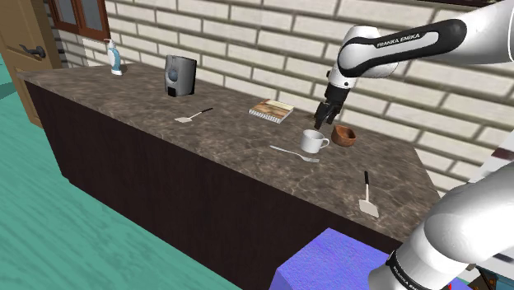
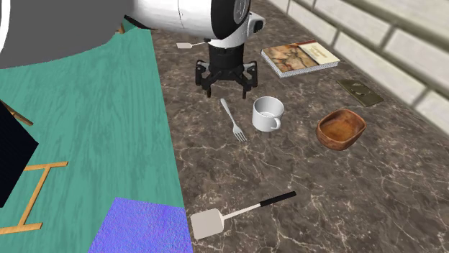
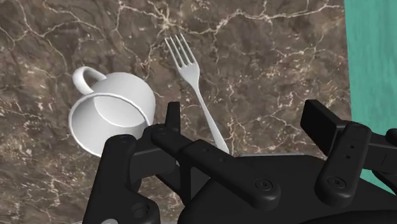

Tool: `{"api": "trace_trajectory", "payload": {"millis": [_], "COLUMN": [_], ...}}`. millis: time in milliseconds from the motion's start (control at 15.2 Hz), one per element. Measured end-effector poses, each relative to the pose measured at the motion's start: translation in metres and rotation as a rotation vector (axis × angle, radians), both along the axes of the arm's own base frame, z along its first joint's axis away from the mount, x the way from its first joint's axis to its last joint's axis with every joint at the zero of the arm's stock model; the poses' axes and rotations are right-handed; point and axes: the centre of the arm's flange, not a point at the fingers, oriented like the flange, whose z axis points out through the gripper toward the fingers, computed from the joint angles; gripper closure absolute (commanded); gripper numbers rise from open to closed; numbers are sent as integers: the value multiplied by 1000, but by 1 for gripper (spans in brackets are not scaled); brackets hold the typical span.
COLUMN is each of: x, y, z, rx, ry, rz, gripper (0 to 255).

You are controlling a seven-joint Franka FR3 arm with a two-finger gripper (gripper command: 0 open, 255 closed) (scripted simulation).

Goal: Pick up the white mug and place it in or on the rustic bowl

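White and upright, the one mug (image 1: 312, 141) stands on the dark marbled counter (image 1: 123, 107) with its mouth up, so its long axis runs straight up from the stone. Its handle points toward the shoulder view's right, and in the wrist view it sits on the side of the mug away from the gripper (image 3: 245, 118). One brown bowl (image 2: 341, 129) stands near the mug but apart from it, toward the brick wall (image 1: 247, 41) and the shoulder view's right. One pale fork (image 2: 233, 120) lies just beside the mug on the side toward the counter's front edge, its tines toward the shoulder view's right. There are two spatulas: the far spatula (image 1: 193, 116) lies well off toward the shoulder view's left, and the near spatula (image 1: 368, 198) lies closer to the blue stand (image 1: 329, 264), with its black handle pointing toward the wall. One book (image 1: 272, 110) lies flat between the far spatula and the bowl. One spray bottle (image 1: 114, 58) and one grey box (image 1: 179, 76) stand at the counter's far end. The single gripper hangs above the counter near the mug, over the fork's handle end in the second exterior view, its fingers spread apart and gripping nothing
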Motion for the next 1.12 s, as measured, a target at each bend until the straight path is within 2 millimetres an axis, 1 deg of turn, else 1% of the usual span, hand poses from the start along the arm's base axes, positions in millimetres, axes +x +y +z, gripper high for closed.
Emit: {"api": "trace_trajectory", "payload": {"millis": [330,462,726,858,1122], "x": [43,59,92,98,100], "y": [-32,-40,-73,-74,-76], "z": [-42,-58,-84,-97,-120], "rx": [-17,-24,-37,-39,-40], "ry": [5,8,12,13,13], "rz": [-12,-17,-26,-28,-28], "gripper": [0,0,0,0,0]}}
